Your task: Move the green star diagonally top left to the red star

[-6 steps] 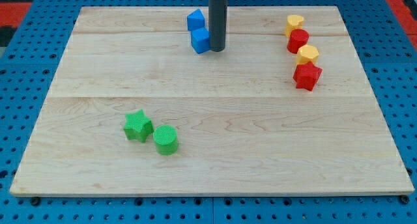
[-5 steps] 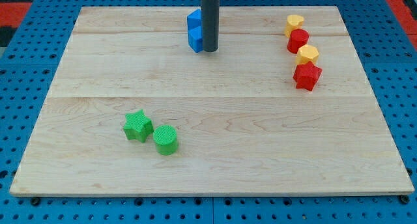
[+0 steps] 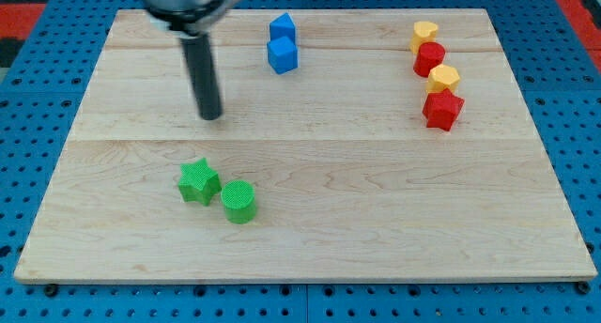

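The green star [image 3: 199,182] lies at the board's lower left, touching a green cylinder [image 3: 238,202] at its lower right. The red star [image 3: 442,109] sits at the right side, lowest in a column of blocks. My tip [image 3: 211,116] is moving low over the board above the green star, a little to its right, clearly apart from it. The dark rod rises from the tip to the view's top left.
Above the red star stand a yellow block [image 3: 443,78], a red cylinder [image 3: 429,58] and a yellow block [image 3: 424,34]. Two blue blocks [image 3: 282,45] sit at the top centre. The wooden board [image 3: 376,201] lies on a blue pegboard.
My tip has moved from beside the blue blocks down and to the left, toward the green star. Only the blue cube has moved, slightly to the left.
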